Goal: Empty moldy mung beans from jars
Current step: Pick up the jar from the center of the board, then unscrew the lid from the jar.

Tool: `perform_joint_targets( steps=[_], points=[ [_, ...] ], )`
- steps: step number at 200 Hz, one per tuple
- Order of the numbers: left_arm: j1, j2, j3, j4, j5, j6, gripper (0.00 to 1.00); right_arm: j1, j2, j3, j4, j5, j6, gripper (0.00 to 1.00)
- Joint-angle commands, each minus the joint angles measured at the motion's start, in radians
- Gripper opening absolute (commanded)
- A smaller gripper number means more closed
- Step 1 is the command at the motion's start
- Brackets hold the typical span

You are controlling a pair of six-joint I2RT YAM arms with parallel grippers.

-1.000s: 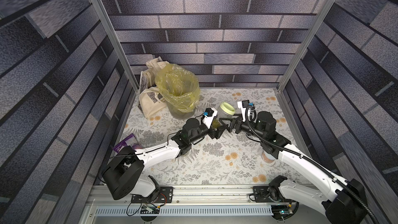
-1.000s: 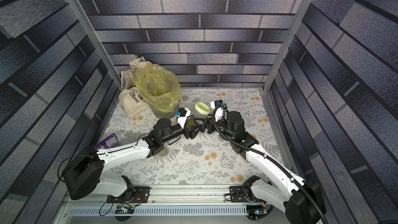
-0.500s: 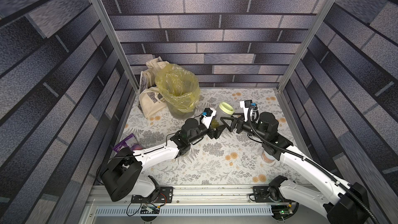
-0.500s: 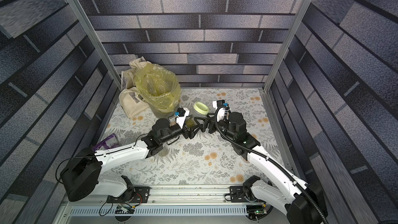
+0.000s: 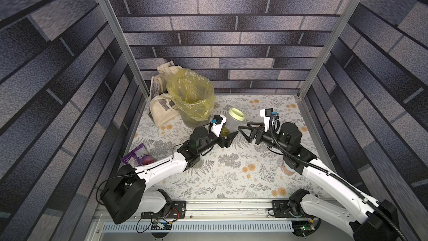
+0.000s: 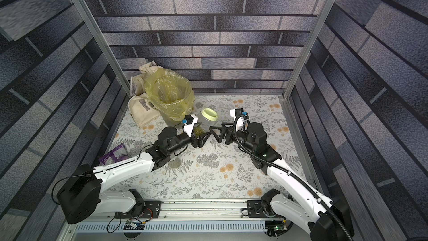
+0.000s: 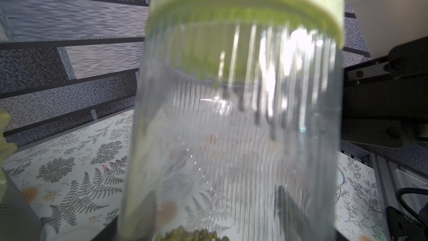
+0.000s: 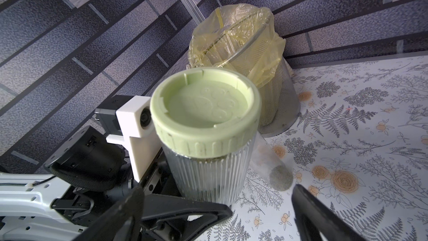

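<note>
**Item inspected:** a ribbed clear plastic jar with a pale green screw lid. It is held tilted near the middle of the floral-patterned table, close to the grey mesh bin lined with a yellow bag. Whether its base touches the table cannot be told.

**Left gripper**: clenched on the jar's lower body, with one black finger crossing the front of the base. This low hold leaves the lid and upper wall free. I judge that to be the purpose: steady the vessel against turning while the other arm works the top.

**Right gripper**: fingers spread wide and grasping nothing. It points at the jar from the opposite side and is apart from it. In the right wrist view the lid sits above the line of its fingertips, so it appears to need raising before it can take the lid.

**Contents:** a shallow layer of olive-green mung beans lies at the bottom of the jar. The wall above them is clear. The lid is seated, so this jar is not yet emptied.

**Other items, not involved:**
- A cream cloth tote bag lies behind the bin.
- A purple packet lies beside the left arm.
- A pinkish can is partly hidden under the right arm.

**Risk:** the bin mouth stands higher than the jar, so pouring will require a lift and a tilt over the rim.
</note>
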Motion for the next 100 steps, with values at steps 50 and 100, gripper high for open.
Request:
perform_joint_targets(
  steps=[50,100],
  points=[
    [-0.004,-0.057,0.020,-0.005,-0.034,0.094,0.62,-0.004,-0.066,-0.046,0.129,0.124,-0.009,1.00],
    [-0.069,-0.039,0.049,-0.030,-0.106,0.187,0.62,-0.004,0.014,-0.019,0.193,0.097,0.030,1.00]
  ],
)
